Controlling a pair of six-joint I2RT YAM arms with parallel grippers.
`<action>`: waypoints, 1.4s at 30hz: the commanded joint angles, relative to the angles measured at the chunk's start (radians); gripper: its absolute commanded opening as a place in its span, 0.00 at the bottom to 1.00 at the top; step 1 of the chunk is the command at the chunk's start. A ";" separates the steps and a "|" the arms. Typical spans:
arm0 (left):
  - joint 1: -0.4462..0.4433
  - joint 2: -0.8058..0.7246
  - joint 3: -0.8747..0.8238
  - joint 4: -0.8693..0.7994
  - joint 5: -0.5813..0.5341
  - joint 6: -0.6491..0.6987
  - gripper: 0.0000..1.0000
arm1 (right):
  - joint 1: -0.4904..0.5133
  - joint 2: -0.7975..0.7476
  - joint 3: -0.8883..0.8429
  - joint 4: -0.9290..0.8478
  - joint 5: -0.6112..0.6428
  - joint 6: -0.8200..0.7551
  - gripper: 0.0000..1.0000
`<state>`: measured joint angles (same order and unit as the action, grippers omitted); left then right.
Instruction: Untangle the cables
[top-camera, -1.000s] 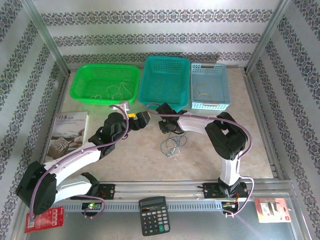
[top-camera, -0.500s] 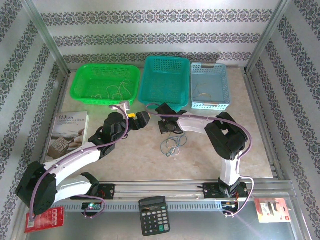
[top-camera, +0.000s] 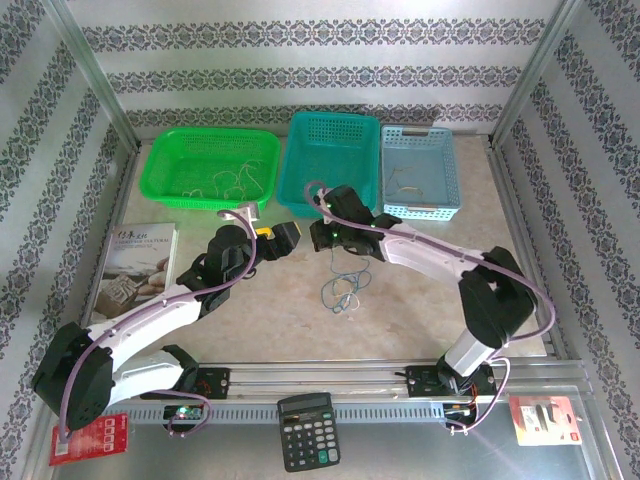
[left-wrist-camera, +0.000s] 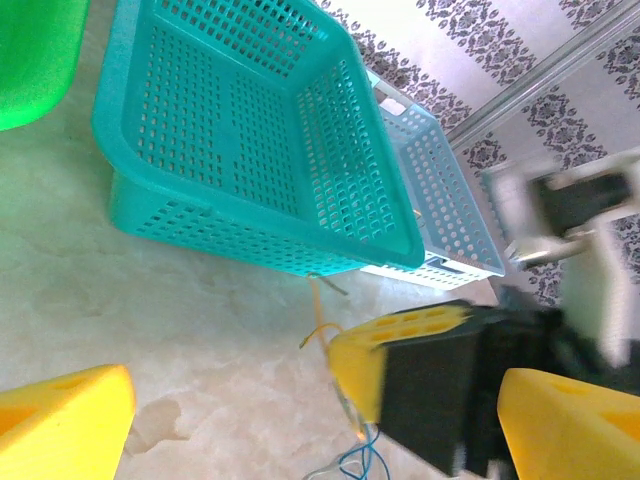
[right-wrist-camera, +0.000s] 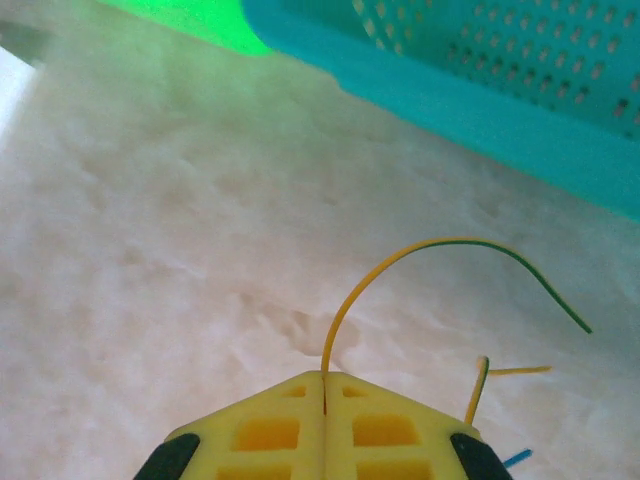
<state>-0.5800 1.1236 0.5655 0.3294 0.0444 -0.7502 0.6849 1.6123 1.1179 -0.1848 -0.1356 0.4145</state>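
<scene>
ok so starting at the near edge: a calculator (top-camera: 306, 430) sits in the middle of it. There's a red packet (top-camera: 88, 440) in the near left corner and a carded packet (top-camera: 543, 418) in the near right one. A book (top-camera: 135, 270) lies along the left edge of the tabletop (top-camera: 280, 310), beside the left arm.

The cables (top-camera: 345, 292) are mid-tabletop, a small blue-and-grey bundle with a strand running up to the right pincer (right-wrist-camera: 324, 380). That pincer is clamped tight on a yellow wire (right-wrist-camera: 400, 255), which arcs out from between its fingers. Can't tell if the bundle rests flat or hangs a bit. The left pincer (top-camera: 280, 238) is just to its left, jaws spread wide with nothing in them, facing the right one.

Right behind both pincers is the near wall of the teal basket (top-camera: 330, 150), so it's tight on that side. The far edge has the green basket (top-camera: 165, 160) on the left with thin wires (top-camera: 235, 182) in it. The teal one is in the middle, and the pale blue basket (top-camera: 440, 165) sits right up against it, holding a single wire (top-camera: 405, 187). The open room is the bare marble from the bundle to the near edge, plus the strip along the right edge.
</scene>
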 joint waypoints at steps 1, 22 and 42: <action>0.015 0.006 -0.020 0.048 0.008 -0.018 0.94 | -0.037 -0.072 -0.049 0.075 -0.110 0.072 0.00; 0.010 0.225 0.025 0.174 0.293 0.002 0.92 | -0.200 -0.276 -0.307 0.399 -0.384 0.368 0.00; -0.131 0.508 0.076 0.499 0.460 0.015 0.90 | -0.219 -0.315 -0.353 0.430 -0.340 0.408 0.00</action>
<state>-0.6891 1.6127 0.6170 0.7471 0.4770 -0.7593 0.4728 1.3224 0.7784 0.2047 -0.4873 0.8127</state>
